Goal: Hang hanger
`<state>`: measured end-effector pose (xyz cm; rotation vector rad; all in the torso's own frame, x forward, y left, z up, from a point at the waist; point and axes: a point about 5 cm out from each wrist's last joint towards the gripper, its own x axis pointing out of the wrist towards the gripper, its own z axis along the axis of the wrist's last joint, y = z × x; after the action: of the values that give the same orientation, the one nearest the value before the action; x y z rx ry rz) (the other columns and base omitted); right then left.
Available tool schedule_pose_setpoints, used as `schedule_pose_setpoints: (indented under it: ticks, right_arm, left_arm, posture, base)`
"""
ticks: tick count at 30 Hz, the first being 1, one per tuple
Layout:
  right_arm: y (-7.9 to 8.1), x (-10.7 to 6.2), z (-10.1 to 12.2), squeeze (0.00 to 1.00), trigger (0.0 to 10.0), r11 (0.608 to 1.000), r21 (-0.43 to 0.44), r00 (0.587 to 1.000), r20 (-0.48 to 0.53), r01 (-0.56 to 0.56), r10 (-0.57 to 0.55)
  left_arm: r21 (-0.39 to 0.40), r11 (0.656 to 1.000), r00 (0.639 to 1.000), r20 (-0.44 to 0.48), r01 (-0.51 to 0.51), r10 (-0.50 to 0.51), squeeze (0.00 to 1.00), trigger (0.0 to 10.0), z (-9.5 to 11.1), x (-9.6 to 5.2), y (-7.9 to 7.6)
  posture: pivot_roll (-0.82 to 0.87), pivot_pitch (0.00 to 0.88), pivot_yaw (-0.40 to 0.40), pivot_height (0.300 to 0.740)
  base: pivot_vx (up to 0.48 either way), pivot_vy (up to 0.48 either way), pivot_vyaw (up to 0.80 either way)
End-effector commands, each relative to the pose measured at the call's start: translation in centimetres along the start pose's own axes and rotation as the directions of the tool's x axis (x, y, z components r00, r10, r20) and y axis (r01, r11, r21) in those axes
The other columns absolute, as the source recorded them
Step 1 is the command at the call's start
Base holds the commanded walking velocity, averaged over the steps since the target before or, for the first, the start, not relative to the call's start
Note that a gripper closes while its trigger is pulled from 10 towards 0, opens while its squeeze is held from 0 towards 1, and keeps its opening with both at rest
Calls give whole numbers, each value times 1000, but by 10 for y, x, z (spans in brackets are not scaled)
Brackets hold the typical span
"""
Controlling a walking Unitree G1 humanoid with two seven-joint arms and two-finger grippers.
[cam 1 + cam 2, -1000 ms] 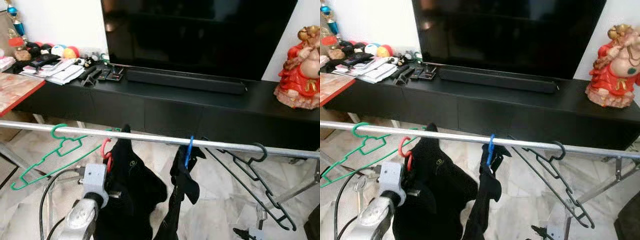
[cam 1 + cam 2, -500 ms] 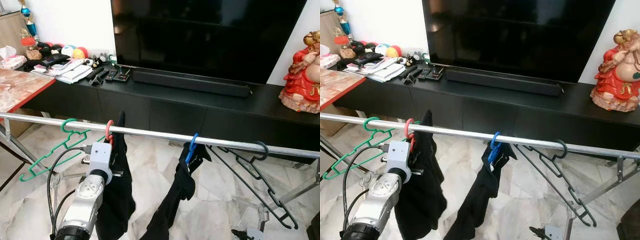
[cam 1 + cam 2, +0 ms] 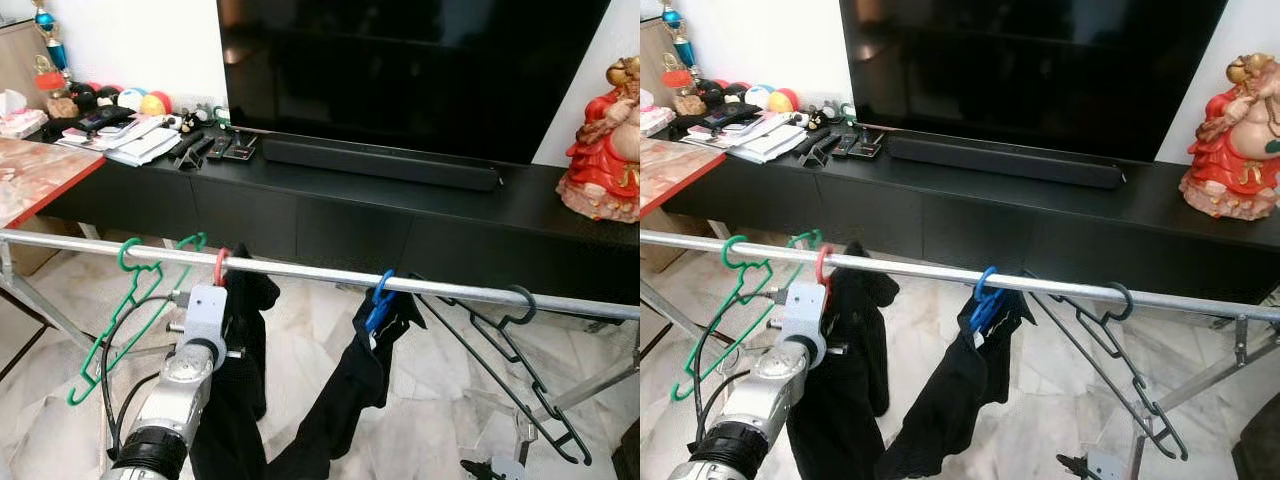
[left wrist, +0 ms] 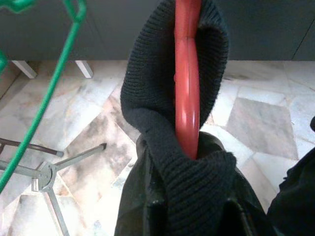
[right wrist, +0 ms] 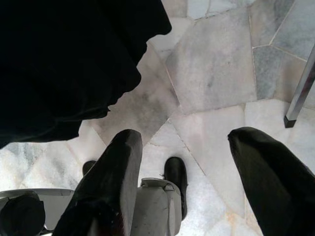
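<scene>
Red hanger [image 3: 219, 268] hooked over steel rail [image 3: 300, 271], black garment [image 3: 240, 390] draped on it; left gripper [image 4: 189, 142] jaws clamped on hanger and knit, steadying it for hooking; right gripper [image 5: 184, 162] low over floor, jaws spread wide, empty.

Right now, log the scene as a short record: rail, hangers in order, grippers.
rail: silver metal rail running across in front of the black TV console
hangers, robot's left to right: green plastic hanger, empty; red plastic hanger with black knit garment; blue hanger with black cloth; dark grey hanger, empty
left gripper: shut on red hanger and garment, hook over rail
right gripper: open, above floor
</scene>
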<state>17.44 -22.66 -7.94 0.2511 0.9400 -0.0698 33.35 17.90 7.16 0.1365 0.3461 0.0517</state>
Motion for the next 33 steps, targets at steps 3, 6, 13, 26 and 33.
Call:
schedule_pose_setpoints:
  ticks: [3,6,13,26,33]
  right_arm:
    - [-4,-1,-1,0,10000,1000,-1,1000,-11,5,-5]
    - [-4,-1,-1,0,10000,1000,5,1000,-9,7,-7]
    - [-4,-1,-2,0,10000,1000,17,1000,-6,15,-15]
    - [-4,-1,-2,0,10000,999,37,1000,2,19,-19]
    - [-4,-1,-3,0,10000,999,41,1000,2,23,-23]
  left_arm:
    - [-16,1000,994,-109,-6,4,0,10000,-27,-4,0]
    - [-29,999,998,-65,19,-21,0,10000,-24,-6,-4]
    - [-55,998,1000,19,2,-1,1000,10000,-23,-16,0]
    - [-82,997,981,191,-2,18,1000,10000,-15,-56,8]
    - [-82,995,974,223,52,-32,0,10000,-21,-74,3]
  posture:
    - [-34,15,-47,740]
    - [-36,19,-46,740]
    - [-33,30,-42,740]
    - [-26,44,-28,740]
    - [-22,40,-22,740]
  base:
    - [0,0,0]
    - [0,0,0]
    - [0,0,0]
    - [0,0,0]
    - [0,0,0]
